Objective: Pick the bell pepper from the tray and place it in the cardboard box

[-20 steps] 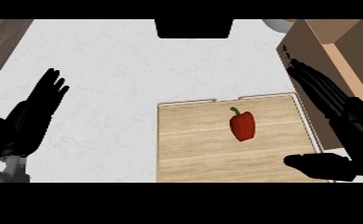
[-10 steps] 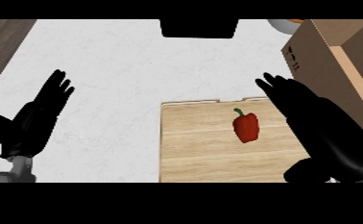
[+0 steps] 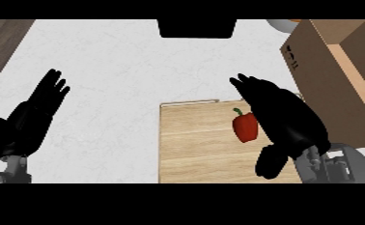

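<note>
My right hand (image 3: 285, 118) hovers over the right part of the wooden tray (image 3: 192, 147), palm down, fingers close together and pointing away from me, thumb hanging toward me; it holds nothing. Just beside it, on its inner, thumb side, lies the red bell pepper (image 3: 246, 126), resting on the tray with its green stem pointing away from me, so its long axis runs roughly parallel to my fingers. In this view the pepper's right edge meets the hand's outline; I cannot tell whether they touch or the hand is simply above it. I judge that the coming grasp turns on this: the pepper sits a little to the left of the palm, so the hand needs to shift left and lower before the fingers can curl round it. On the hand's other side, to its right and a little farther from me, stands the cardboard box (image 3: 321, 60), close by, its brown wall facing the hand. My left hand (image 3: 35, 115) rests open near the left edge on the white table (image 3: 114, 69), well apart from the pepper, so the right hand is plainly the nearer one.
</note>
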Tool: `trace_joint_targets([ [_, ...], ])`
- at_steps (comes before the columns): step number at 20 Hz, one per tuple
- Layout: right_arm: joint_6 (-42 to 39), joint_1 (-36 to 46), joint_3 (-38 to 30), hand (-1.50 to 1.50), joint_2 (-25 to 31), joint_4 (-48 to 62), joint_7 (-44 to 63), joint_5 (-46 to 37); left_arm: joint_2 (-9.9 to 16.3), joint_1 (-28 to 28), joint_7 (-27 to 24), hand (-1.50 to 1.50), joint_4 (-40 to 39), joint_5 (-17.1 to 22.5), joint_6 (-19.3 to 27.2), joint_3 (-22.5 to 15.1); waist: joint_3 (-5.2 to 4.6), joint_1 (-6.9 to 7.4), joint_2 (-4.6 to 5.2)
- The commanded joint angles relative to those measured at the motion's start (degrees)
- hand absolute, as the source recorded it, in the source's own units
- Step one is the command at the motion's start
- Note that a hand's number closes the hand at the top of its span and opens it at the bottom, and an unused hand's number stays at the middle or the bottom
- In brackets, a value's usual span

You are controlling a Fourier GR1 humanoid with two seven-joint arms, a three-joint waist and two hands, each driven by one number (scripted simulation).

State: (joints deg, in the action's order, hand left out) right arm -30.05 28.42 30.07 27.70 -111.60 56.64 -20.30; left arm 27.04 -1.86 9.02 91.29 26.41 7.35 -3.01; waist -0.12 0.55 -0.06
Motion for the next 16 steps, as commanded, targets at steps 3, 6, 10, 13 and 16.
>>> trace_joint_targets([
  [3, -6.5, 1.9, 2.2, -1.5, -3.3, 2.1, 11.4, 1.2, -0.9, -0.4, 0.1, 0.0, -0.2, -1.2, 0.3, 0.6, 0.04, -0.37, -0.06],
  [6, -6.7, 0.2, 0.8, -1.5, -2.4, 2.6, 9.5, 0.5, -1.1, -0.3, 1.0, 0.0, -0.2, -0.6, -0.5, 1.7, 0.07, -0.54, -0.03],
  [10, -5.3, -2.2, 0.5, -1.5, -3.3, 4.5, 4.6, -3.2, -0.9, 1.5, 5.1, 0.0, 4.6, -0.4, -0.2, 2.3, 0.12, -0.28, -0.02],
  [13, -6.9, 2.0, -0.2, -1.5, -8.8, 7.5, 5.4, -5.0, -2.1, -1.3, 1.8, 0.0, 0.1, -2.8, -1.8, 3.0, 0.1, -0.28, 0.05],
  [16, -7.1, -3.6, -0.3, -1.5, -6.9, 3.5, 2.4, -8.1, -4.1, 0.5, 2.7, 0.0, 3.3, -4.6, -0.6, 2.1, 0.12, -0.4, -0.01],
])
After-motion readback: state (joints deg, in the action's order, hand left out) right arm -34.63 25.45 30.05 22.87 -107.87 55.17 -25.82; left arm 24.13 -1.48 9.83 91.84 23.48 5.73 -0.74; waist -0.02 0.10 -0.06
